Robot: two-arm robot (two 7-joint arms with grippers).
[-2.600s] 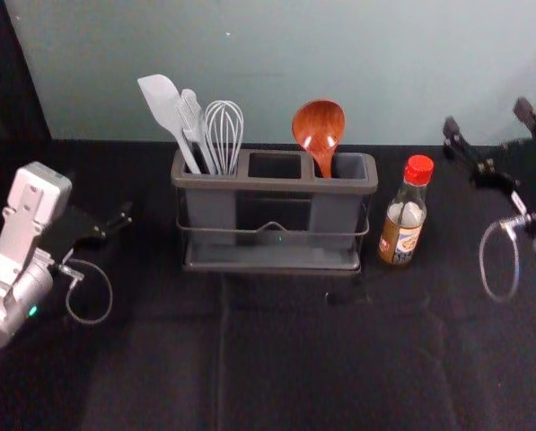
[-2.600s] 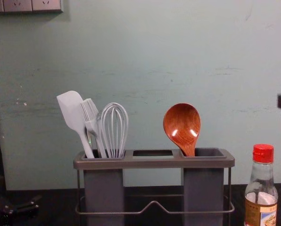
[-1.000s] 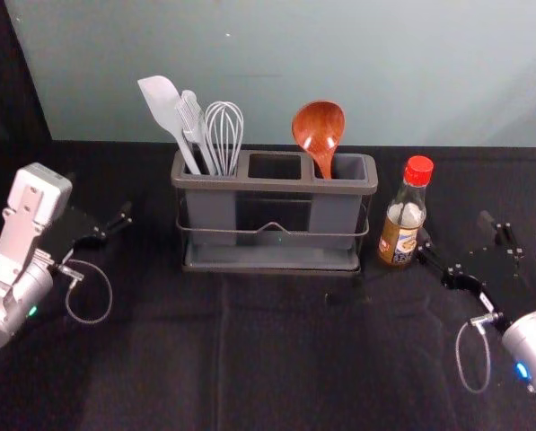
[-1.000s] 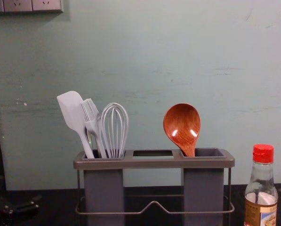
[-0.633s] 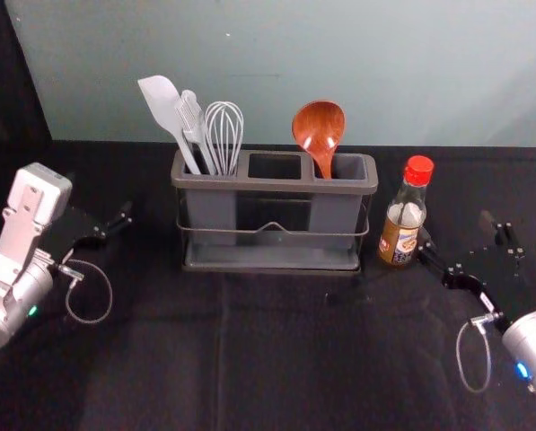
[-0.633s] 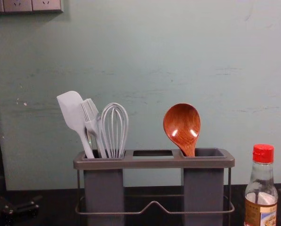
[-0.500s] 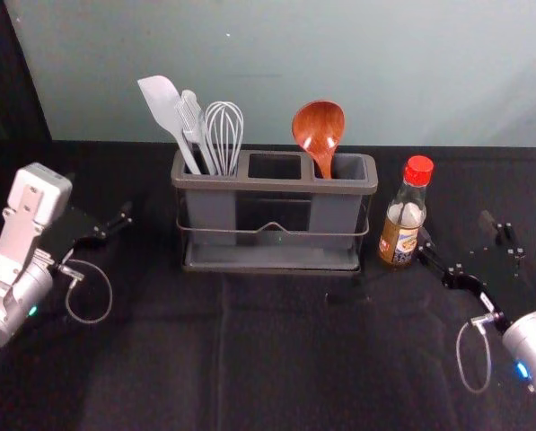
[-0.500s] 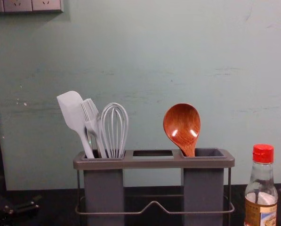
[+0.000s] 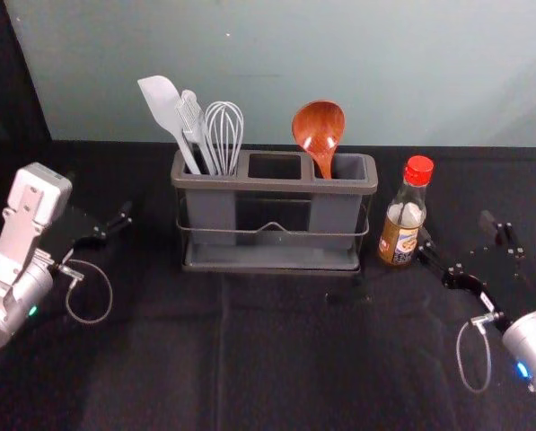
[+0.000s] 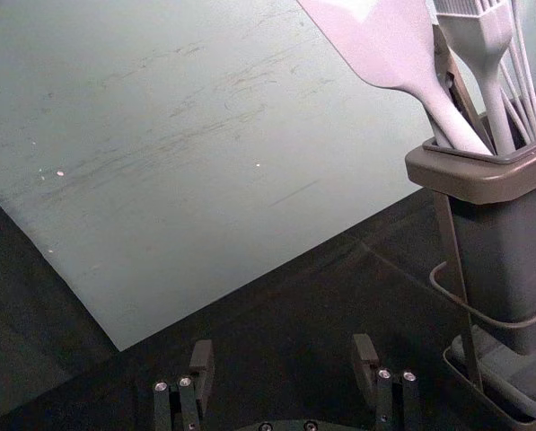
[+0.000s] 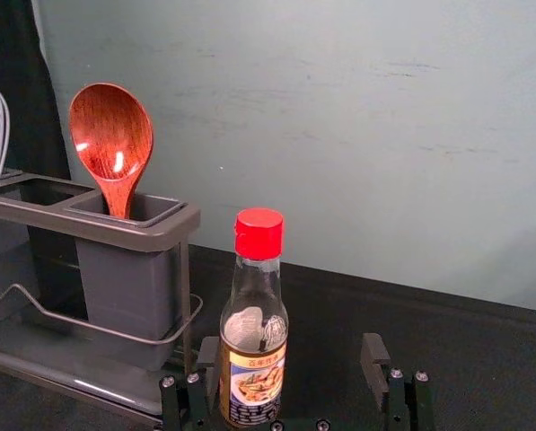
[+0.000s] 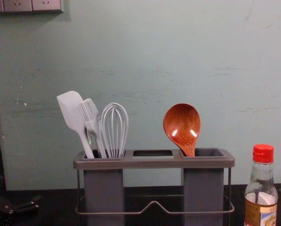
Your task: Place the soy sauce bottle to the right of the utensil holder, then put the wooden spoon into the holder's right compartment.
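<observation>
The left gripper (image 9: pixel 99 195) is wide open, left of the holder (image 9: pixel 275 185). The shiny brown spoon (image 9: pixel 320 130) sits in the right slot, round end up, leaning a bit. The red-topped glass bottle (image 9: pixel 402 235) stands straight up, right of the holder. The right gripper (image 9: pixel 456 226) is wide open beside it.

The upright, red-capped soy sauce bottle (image 9: pixel 400 238) stands just left of the right claw (image 9: pixel 457 230); farther left, the gray holder (image 9: pixel 276 185) has the wooden spoon (image 9: pixel 319 127) bowl-up in its right compartment.
</observation>
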